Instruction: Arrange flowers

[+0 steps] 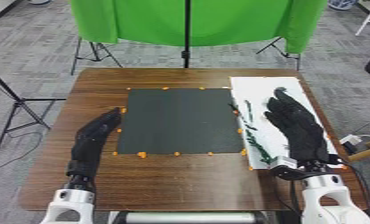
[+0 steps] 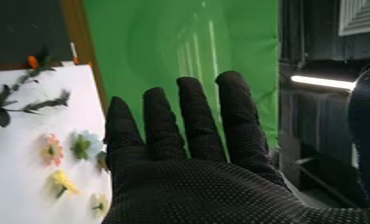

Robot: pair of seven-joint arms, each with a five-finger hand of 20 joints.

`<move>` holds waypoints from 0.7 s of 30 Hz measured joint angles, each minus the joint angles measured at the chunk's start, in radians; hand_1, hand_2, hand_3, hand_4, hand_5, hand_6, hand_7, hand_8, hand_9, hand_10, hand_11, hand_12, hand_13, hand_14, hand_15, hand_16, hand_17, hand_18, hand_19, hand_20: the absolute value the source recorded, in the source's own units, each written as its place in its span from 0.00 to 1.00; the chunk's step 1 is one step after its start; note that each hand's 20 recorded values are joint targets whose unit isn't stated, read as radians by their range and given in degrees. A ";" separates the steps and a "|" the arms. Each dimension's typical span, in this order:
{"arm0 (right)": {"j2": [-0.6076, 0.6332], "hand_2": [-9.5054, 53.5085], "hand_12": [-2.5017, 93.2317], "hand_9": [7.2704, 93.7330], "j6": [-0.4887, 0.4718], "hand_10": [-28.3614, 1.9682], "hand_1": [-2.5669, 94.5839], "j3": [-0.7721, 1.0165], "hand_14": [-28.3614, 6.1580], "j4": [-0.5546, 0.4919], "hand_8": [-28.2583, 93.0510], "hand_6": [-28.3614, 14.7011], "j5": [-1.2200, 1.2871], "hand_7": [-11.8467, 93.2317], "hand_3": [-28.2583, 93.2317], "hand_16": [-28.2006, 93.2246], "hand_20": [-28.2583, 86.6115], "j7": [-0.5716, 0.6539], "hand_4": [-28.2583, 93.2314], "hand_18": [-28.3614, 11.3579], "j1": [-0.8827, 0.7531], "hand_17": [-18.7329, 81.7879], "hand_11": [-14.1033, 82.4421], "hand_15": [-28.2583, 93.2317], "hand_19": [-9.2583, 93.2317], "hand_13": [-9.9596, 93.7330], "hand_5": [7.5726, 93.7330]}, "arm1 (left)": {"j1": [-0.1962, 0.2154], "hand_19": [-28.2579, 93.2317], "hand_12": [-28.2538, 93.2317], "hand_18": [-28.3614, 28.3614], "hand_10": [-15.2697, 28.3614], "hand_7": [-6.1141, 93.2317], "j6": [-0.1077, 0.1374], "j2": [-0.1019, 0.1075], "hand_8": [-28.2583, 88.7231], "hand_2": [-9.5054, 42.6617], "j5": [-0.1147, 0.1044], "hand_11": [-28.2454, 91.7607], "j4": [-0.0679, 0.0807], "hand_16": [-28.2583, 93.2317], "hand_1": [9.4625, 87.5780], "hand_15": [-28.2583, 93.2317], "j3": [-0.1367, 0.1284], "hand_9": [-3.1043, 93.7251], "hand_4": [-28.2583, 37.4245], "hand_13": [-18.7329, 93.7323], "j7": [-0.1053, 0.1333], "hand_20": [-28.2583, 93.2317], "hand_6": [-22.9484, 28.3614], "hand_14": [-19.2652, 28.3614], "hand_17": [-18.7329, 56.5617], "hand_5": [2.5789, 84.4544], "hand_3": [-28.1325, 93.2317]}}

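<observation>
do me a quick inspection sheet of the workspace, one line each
Surface: brown wooden table; dark mat, white sheet to its right
Job's things: leafy sprigs, pink flower, yellow flower, pale blue flower on the sheet
Clutter: orange bits along the mat's edges
Hands: left hand beside the mat, right hand over the sheet, fingers straight
Cables: black cable by the right arm
Surroundings: green backdrop, black stand on the floor

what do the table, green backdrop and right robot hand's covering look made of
Table: wood or wood-look laminate, slightly glossy; brown streaky grain, soft reflections.
Green backdrop: probably cloth, mostly matte; it hangs in loose folds.
Right robot hand: covered in matte black knit-like fabric, patterned with tiny pale dots, possibly rubber grip.
</observation>
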 measured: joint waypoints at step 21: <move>0.036 0.00 0.23 0.62 0.234 0.38 0.27 -0.068 0.39 -0.042 0.16 0.56 -0.307 0.25 0.62 0.43 0.65 0.008 0.00 0.23 -0.019 0.52 0.30 0.48 0.56 0.68 0.54 | -0.018 0.26 0.34 0.73 0.61 0.15 -0.009 0.001 0.19 0.04 0.003 0.32 -0.003 0.25 0.22 0.31 -0.007 0.49 0.19 0.45 0.010 0.40 0.48 0.71 0.30 0.56 0.77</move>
